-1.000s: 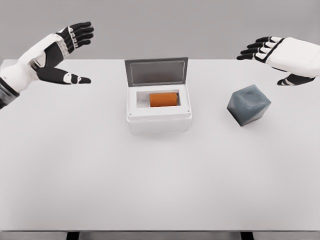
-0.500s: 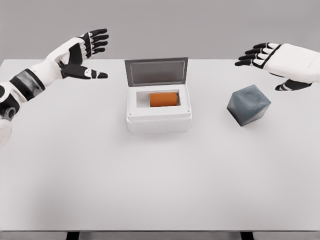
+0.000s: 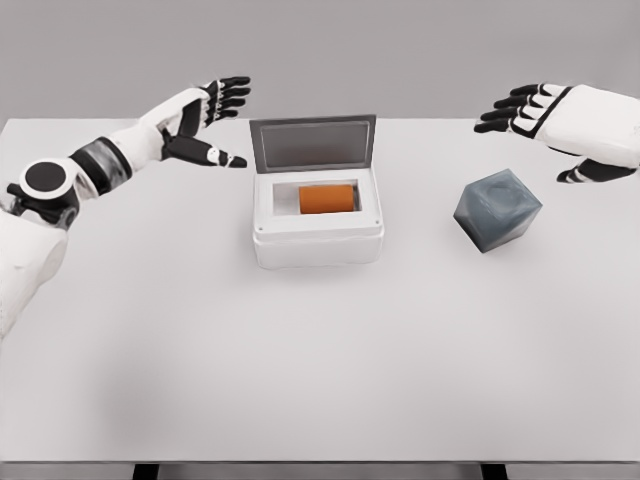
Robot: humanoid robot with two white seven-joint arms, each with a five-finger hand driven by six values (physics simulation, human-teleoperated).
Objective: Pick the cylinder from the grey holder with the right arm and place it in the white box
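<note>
Fingers (image 3: 228, 92) of the left hand (image 3: 200, 120) are spread wide and nothing is held; the hand is raised just beside the upper left corner of the lid (image 3: 313, 143), which stands upright at the back of the white box (image 3: 318, 240). Of the two hands, this one is seen nearer to the box. The right hand (image 3: 565, 120) is likewise spread and empty, and is held above and behind the grey holder (image 3: 497, 209), apart from it, with its fingertips directed toward the box.

Outward from the fingers, the orange cylinder (image 3: 327, 199) is found lying on its side in the recess of the white box, its long axis running left to right across the view. It lies to the lower right of the left fingers and well to the left of, and below, the right fingers. No cylinder is seen in the grey holder, which stands tilted on the table (image 3: 320, 380) to the right of the box.

Placement may therefore not yet be judged complete. The next move is probably a further reach toward the box, for which the left hand is the better placed, since the lid's edge lies immediately to the right of its fingers.
</note>
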